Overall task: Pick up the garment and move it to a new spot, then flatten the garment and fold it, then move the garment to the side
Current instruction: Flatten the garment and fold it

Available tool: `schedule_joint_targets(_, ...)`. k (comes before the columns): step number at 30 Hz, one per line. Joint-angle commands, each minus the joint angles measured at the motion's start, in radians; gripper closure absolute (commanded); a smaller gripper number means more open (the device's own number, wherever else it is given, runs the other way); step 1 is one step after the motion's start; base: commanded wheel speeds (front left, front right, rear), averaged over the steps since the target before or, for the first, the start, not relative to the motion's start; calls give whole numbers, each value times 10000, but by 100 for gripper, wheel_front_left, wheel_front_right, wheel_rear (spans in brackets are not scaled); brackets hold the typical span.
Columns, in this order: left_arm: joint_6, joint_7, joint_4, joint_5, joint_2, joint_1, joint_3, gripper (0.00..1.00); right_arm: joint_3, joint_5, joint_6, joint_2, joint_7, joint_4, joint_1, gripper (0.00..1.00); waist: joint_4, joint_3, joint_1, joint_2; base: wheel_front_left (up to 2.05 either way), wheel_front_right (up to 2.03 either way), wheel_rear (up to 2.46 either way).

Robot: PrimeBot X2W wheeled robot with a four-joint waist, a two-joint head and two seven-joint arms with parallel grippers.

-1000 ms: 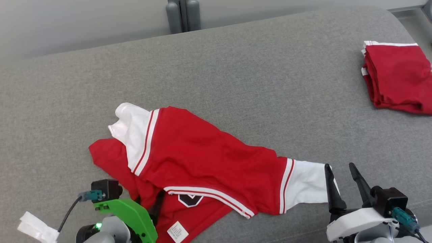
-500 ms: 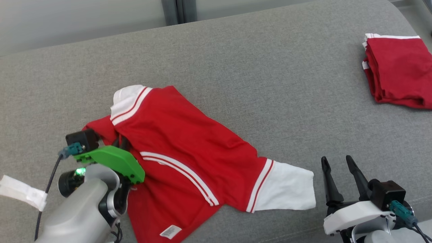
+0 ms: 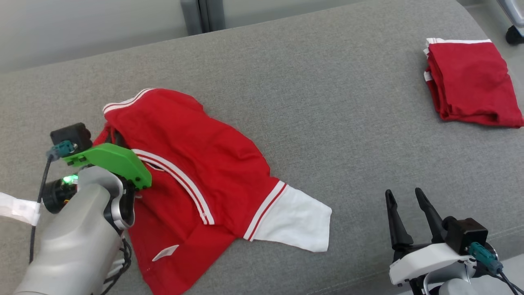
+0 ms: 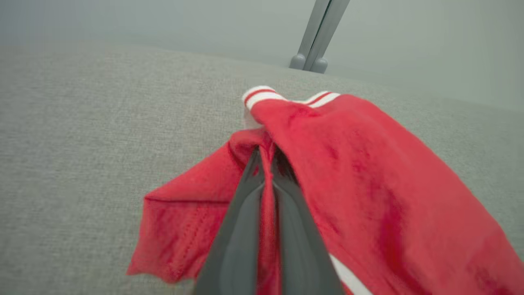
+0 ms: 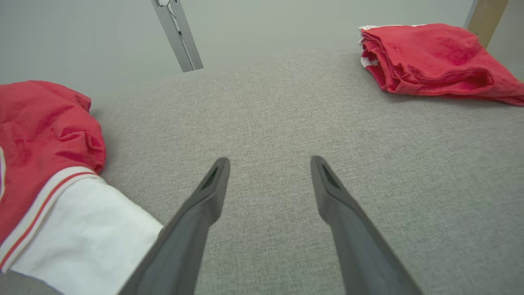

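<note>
Two arms are over the grey woven cushion [image 3: 327, 102], and we start at nine o'clock in the head view, where a strip of white tape [image 3: 16, 207] wraps a dark cable. Just right of it sits the left arm's smooth grey forearm, capped by a glossy green bracket [image 3: 110, 162]. The left gripper [image 4: 265, 159] is clenched, and the left wrist view shows its two long dark fingers [image 4: 241, 221] pressed together on a bunched fold of the garment [image 3: 196, 164]. That garment is a soft red jersey with white double stripes, sprawled rumpled from ten o'clock down toward six. One matte white sleeve [image 3: 299, 219] lies flat and points to five o'clock, and a small white label [image 3: 166, 253] shows near the hem. The fabric humps up in loose folds by the pinch. Moving right across bare cushion, the right gripper [image 3: 403, 196] is at five o'clock with its tapered black fingers [image 5: 208, 192] spread wide, released and grasping nothing, clear of the sleeve. Up at two o'clock a second red cloth [image 3: 470, 82] sits folded into a neat thick square with a white edge along its top.
</note>
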Motion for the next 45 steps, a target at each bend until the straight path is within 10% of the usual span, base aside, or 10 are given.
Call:
schedule_joint_targets(1,-161,264,170,-80,-95,200,-122,0,-58,103,-16,-29,-6,6,27,0,-31,-53,0,0,0,0,0)
schedule_joint_targets(10,295,169,140,-238,313,1243,96,0,-210,165,-16,-25,-6,-6,278,0,45,-335,0,0,0,0,0)
schedule_joint_targets(21,895,663,-4291,-445,-358,3335,-442,0,-47,292,-16,-25,-6,-7,204,0,203,-293,0,0,0,0,0)
schedule_joint_targets(35,1563,1284,-5671,-442,173,4390,-950,0,-120,419,-16,-25,-5,44,226,0,-184,-128,0,0,0,0,0)
schedule_joint_targets(36,1573,1270,-5722,-454,147,4387,-938,6,-119,426,-16,-25,-5,45,214,0,-179,-124,0,0,0,0,0)
schedule_joint_targets(37,1594,1279,-5769,-449,117,4372,-946,44,-111,441,-16,-25,-5,46,190,0,-171,-123,0,0,0,0,0)
schedule_joint_targets(40,1567,1329,-5824,-428,34,4287,-1010,100,-63,466,-16,-25,-5,53,117,0,-160,-127,0,0,0,0,0)
schedule_joint_targets(45,1453,1161,-5858,-366,10,4097,-921,100,-49,490,-16,-25,-5,65,46,0,-151,-127,0,0,0,0,0)
